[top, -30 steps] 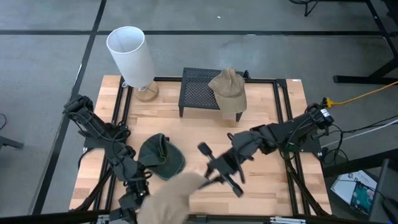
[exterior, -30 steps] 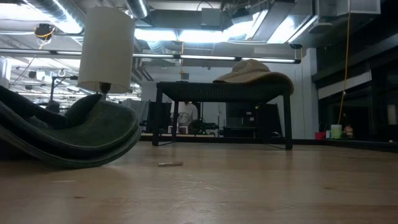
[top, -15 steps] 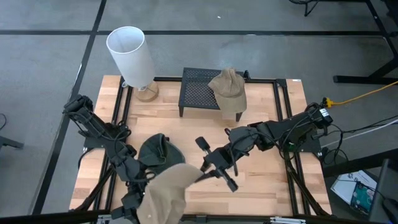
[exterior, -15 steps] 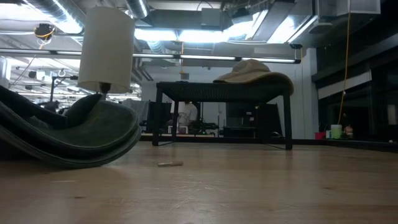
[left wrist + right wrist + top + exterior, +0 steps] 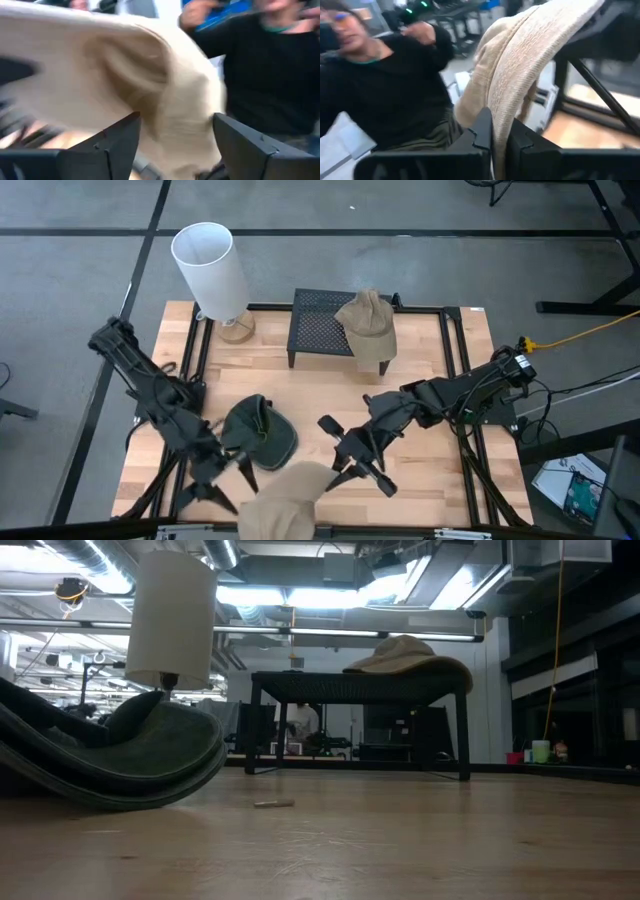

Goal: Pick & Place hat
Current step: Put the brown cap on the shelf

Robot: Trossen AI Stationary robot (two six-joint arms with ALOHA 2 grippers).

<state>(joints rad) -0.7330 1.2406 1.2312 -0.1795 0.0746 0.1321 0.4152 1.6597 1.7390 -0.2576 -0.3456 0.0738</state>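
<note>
Hat duty: I see the beige knitted fabric hat (image 5: 280, 498) hanging at the table's six o'clock edge, pinched in my right gripper (image 5: 340, 472). Left gripper (image 5: 222, 480), fingers spread, sits at its seven o'clock, beside the dark green cap (image 5: 258, 432).

I count 3 hats: 1 beige knit hat (image 5: 283, 500) at the table's near edge, 1 dark green cap (image 5: 259, 433) on the wood, 1 tan cap (image 5: 367, 321) on the rack. 1 black mesh rack (image 5: 318, 330). 1 white lamp (image 5: 210, 270). 2 arms, so 2 grippers: left gripper (image 5: 222, 477), right gripper (image 5: 349, 463). 1 wooden table (image 5: 420, 370). 1 person (image 5: 390, 95) beyond the table in both wrist views.
</note>
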